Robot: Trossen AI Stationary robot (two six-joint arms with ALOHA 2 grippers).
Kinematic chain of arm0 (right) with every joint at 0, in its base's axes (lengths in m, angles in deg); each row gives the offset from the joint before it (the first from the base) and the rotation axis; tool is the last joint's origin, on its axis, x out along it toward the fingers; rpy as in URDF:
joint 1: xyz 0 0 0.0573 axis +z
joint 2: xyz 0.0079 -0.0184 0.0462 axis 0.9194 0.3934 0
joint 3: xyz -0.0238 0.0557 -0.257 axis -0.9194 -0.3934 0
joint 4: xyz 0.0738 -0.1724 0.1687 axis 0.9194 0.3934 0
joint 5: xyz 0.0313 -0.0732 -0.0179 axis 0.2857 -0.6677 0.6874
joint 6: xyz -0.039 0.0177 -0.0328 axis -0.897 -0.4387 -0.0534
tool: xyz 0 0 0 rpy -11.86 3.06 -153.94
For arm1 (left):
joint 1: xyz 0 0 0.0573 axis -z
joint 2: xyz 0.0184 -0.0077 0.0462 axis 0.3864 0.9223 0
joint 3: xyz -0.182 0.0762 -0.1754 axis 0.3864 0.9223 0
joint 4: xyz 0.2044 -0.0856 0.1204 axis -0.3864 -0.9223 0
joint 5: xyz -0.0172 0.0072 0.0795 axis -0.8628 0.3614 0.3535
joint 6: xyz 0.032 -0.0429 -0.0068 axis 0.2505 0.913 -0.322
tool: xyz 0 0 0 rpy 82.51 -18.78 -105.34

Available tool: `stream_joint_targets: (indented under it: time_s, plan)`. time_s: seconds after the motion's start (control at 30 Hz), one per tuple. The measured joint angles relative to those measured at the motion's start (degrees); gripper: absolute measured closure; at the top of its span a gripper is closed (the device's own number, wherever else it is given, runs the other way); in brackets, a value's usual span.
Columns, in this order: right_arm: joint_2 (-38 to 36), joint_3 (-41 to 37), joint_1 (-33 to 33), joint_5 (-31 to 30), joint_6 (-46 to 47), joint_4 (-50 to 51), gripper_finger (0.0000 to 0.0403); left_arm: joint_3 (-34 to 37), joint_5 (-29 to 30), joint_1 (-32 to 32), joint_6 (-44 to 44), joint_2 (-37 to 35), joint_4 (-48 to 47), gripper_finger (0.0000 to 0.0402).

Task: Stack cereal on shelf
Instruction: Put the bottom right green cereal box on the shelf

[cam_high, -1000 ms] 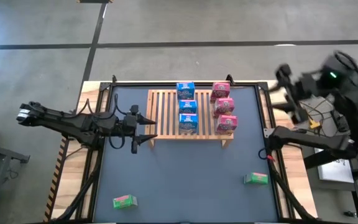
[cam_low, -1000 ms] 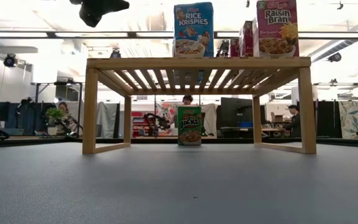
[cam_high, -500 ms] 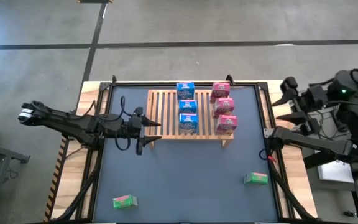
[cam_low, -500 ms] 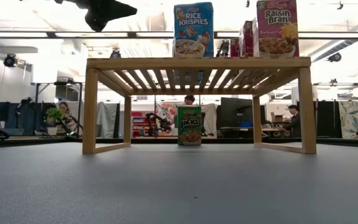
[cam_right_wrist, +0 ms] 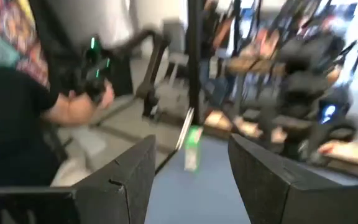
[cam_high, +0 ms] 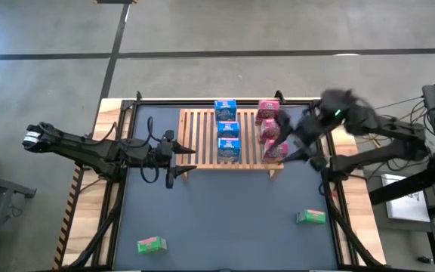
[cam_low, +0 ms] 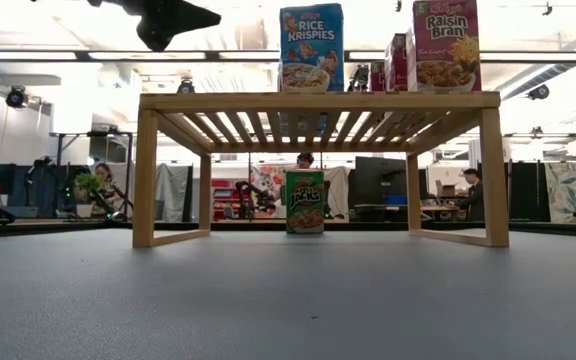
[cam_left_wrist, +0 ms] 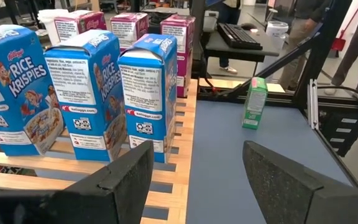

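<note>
Shelf holds three blue cereal boxes and three pink; both end effectors released.

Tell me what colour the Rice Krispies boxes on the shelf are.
Blue; the Rice Krispies boxes show best in the left wrist view.

You are working in a robotics lab or open-plan workshop. The low view looks past the dark grey table into a wide room under long ceiling light strips, with desks, monitors and seated people. Your left wrist view shows a keyboard on a desk beside black metal framing. From above you see a polished concrete floor around the rig.
</note>
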Motion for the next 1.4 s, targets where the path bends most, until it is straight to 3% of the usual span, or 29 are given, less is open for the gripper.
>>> stream_joint_targets:
  time_s: [0.13,0.23,0.33,0.47,0.83,1.0,1.23,1.4]
  plan:
    - [3.8,3.8,11.6,-11.3,-2.9,8.7,0.0213,0.0,0.0,0.0,0.0,0.0,-0.7,0.0171]
    - [5.9,7.6,20.0,-23.2,-2.5,19.7,0.0213,0.0,0.0,0.0,0.0,0.0,-1.4,0.0171]
    - [7.9,10.6,27.4,-33.3,4.3,30.6,0.0213,0.0,0.0,0.1,0.0,0.0,-2.1,0.0171]
    - [10.0,11.9,34.7,-41.0,18.9,41.2,0.0213,0.0,0.0,0.1,0.0,0.0,-3.0,0.0171]
    - [17.6,11.8,51.4,-48.4,50.8,60.4,0.0213,0.3,0.0,0.1,0.0,0.0,-3.4,0.0171]
    - [20.2,11.7,57.6,-48.4,62.1,65.6,0.0213,0.3,0.0,0.1,0.0,0.0,-3.4,0.0171]
    - [22.9,11.4,61.2,-48.6,68.4,65.8,0.0209,0.4,-0.1,0.1,0.0,0.0,-3.9,0.0171]
    - [25.8,9.5,61.5,-48.4,68.8,65.8,0.0170,0.4,-0.1,0.1,0.0,0.0,-3.9,0.0171]
